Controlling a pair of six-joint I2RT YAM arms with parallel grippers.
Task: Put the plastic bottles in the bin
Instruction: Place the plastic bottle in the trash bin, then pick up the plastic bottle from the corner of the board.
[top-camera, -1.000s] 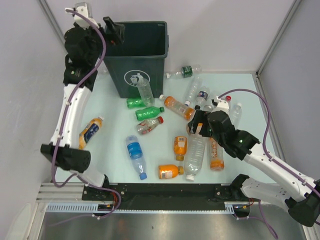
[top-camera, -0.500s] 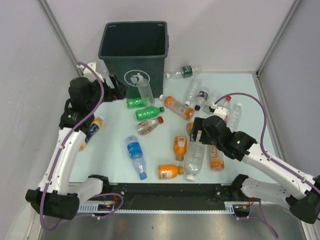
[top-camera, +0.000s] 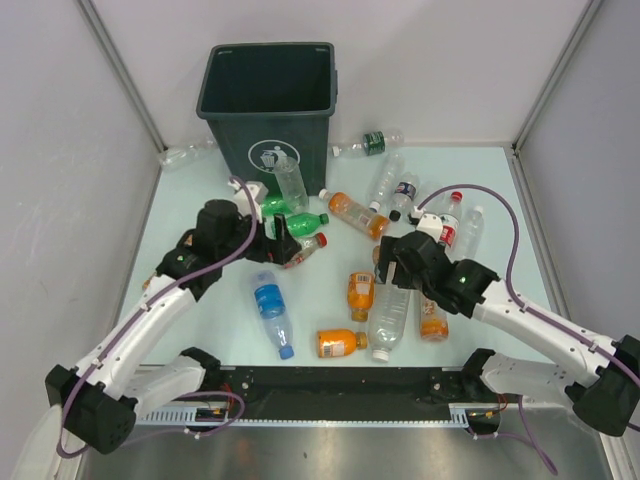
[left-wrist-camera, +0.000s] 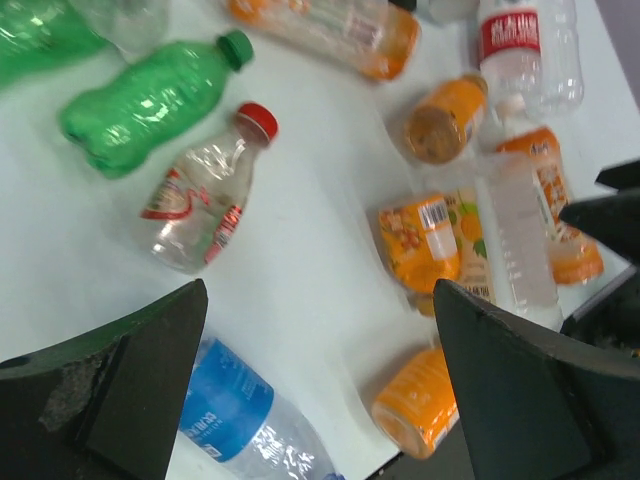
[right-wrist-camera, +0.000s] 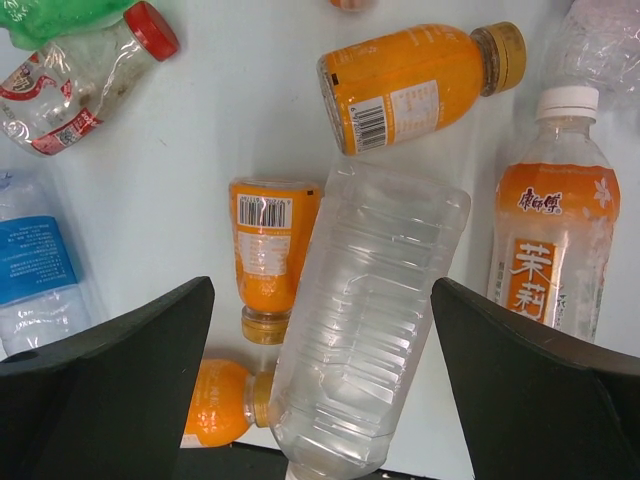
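A stray bottle (top-camera: 185, 154), clear, lies alone by the far-left wall (top-camera: 70, 200). The bin (top-camera: 235, 140) stands upright at the far side, left of centre, mouth up. A slim bottle (top-camera: 290, 180) touches its front, long axis near-to-far.

The left gripper (left-wrist-camera: 320, 290) hangs over the tabletop (top-camera: 315, 290) in front of the bin. Its jaws are spread wide and hold nothing; the blue-label bottle shows below in the gap. Just beyond it lie a green bottle (left-wrist-camera: 150, 100) and a red-capped bottle (left-wrist-camera: 205, 200), both roughly crosswise with caps to the right. The blue-label bottle (top-camera: 270, 308) lies near-to-far, its cap toward the near edge. Near that edge a squat orange bottle (top-camera: 338, 343) lies crosswise, its cap to the right against the big bottle (top-camera: 388, 318).

A slanted orange bottle (top-camera: 358, 216) points its cap toward the bin.

The right gripper (right-wrist-camera: 322, 290) hovers over the big bottle, jaws parted wide on either side and grasping nothing. This clear bottle runs near-to-far on a slight slant, base away from the arms. On its left a barcode bottle (right-wrist-camera: 270, 245) lies almost parallel, cap toward the near edge. On its right the tea bottle (right-wrist-camera: 555, 240) points its white cap away.

Further right a red-label bottle (top-camera: 447, 228) lies among clear ones.
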